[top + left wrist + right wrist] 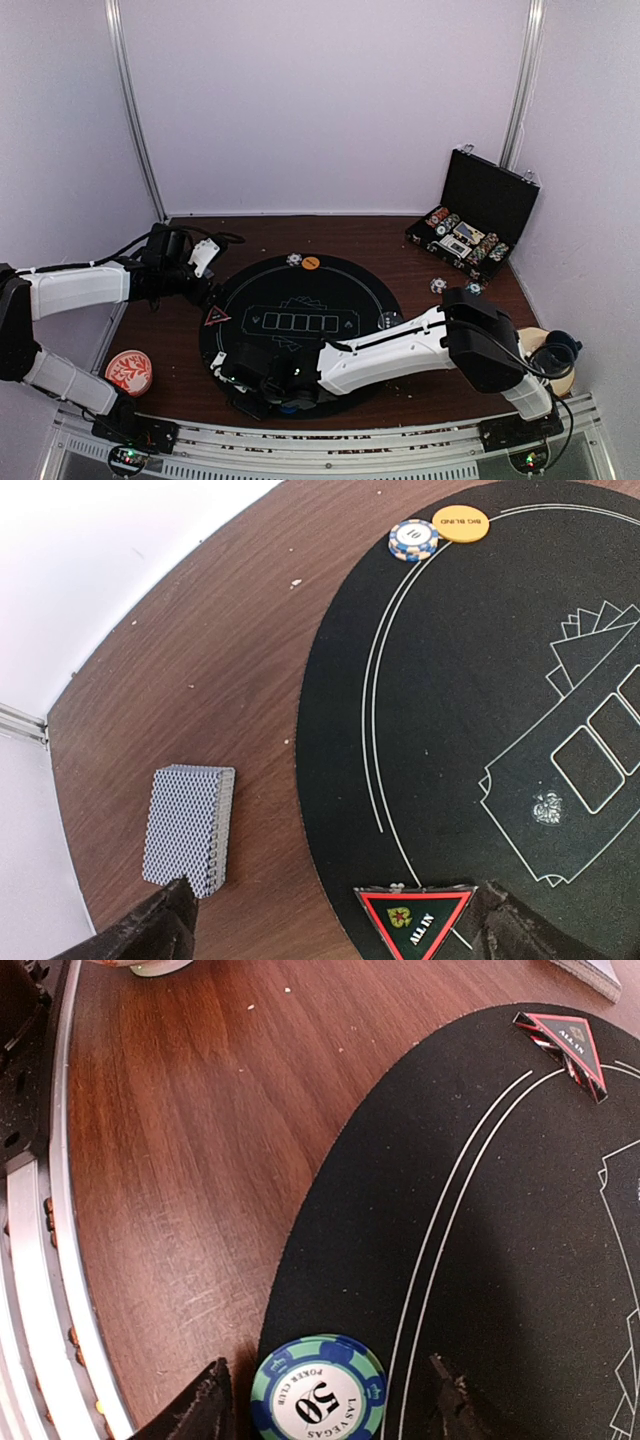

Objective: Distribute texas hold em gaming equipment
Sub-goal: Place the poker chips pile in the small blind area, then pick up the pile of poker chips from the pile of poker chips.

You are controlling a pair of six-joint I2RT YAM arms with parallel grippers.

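A green-and-blue "50" poker chip (318,1396) lies flat on the near-left edge of the round black mat (470,1260). My right gripper (325,1418) stands open around it, with a gap on each side. My left gripper (335,932) hangs wide open and empty over the table's left side. A grey-blue deck of cards (190,825) lies by its left finger and the red "ALL IN" triangle marker (415,920) by its right finger. A blue-and-white chip (415,540) and an orange disc (461,523) sit at the mat's far rim. In the top view the right gripper (243,366) is low over the mat's near-left part.
An open black case (478,222) with rows of chips stands at the back right, with two loose chips (438,285) in front of it. A red-and-white dish (129,371) sits at the near left. A dark blue cup (556,352) is at the right edge.
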